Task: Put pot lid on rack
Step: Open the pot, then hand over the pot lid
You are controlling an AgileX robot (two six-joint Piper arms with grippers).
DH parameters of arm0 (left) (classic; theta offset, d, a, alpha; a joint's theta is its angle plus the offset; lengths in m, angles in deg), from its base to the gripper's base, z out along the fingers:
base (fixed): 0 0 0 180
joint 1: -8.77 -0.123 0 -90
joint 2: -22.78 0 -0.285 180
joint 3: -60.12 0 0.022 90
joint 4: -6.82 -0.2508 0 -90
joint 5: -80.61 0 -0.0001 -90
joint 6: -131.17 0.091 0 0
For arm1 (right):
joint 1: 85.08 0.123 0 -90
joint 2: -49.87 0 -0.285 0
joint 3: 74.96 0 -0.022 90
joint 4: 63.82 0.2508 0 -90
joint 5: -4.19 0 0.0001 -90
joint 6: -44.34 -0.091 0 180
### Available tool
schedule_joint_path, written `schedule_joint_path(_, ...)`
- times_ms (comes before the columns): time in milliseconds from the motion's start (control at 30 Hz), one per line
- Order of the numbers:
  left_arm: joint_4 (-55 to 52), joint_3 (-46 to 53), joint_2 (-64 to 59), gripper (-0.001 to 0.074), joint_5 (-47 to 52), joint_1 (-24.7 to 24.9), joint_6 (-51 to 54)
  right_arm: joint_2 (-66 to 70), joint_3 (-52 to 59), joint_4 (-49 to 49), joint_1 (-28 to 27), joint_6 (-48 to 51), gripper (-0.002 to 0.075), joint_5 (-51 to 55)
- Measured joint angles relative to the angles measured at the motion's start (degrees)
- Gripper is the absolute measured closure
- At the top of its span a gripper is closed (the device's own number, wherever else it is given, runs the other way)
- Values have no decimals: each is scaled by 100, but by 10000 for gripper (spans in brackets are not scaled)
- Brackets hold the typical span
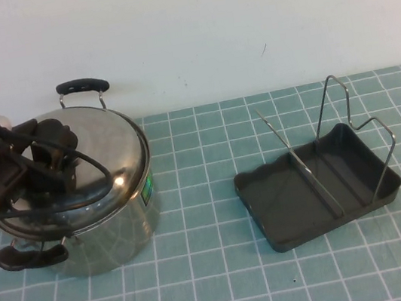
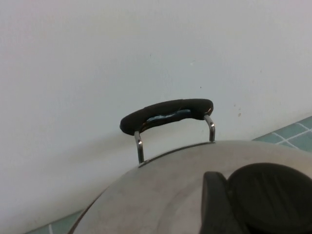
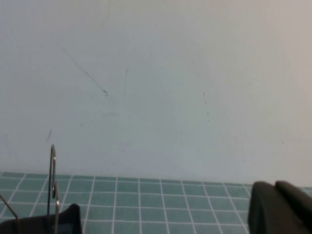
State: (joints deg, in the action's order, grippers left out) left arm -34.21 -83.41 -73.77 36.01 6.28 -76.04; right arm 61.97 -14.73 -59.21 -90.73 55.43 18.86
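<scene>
Plain white wall (image 1: 241, 22) behind a teal grid-lined mat (image 1: 227, 268).

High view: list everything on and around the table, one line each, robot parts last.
pot lid: one, shiny steel with a black knob, sitting on the pot at the table's left.
pot: one, deep steel, two black handles, left side of the table.
rack: one, black tray with upright silver wire supports, right of the pot and apart from it.
table mat: one, teal with a white grid, covering the table.
wall: one, white, behind the table.
left gripper: one, black, over the lid's centre at its knob.
right gripper: one, black, only an edge shows in its wrist view, near the rack.
</scene>
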Motion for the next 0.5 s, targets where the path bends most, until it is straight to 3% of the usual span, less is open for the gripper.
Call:
schedule_joint_path(333,656,0,1048,400,-1057,0,-171,63,-473,263,0,22,727,-206)
schedule_joint_path(500,704,0,1791,400,-1948,26,-180,457,-1411,1439,234,1069,727,390)
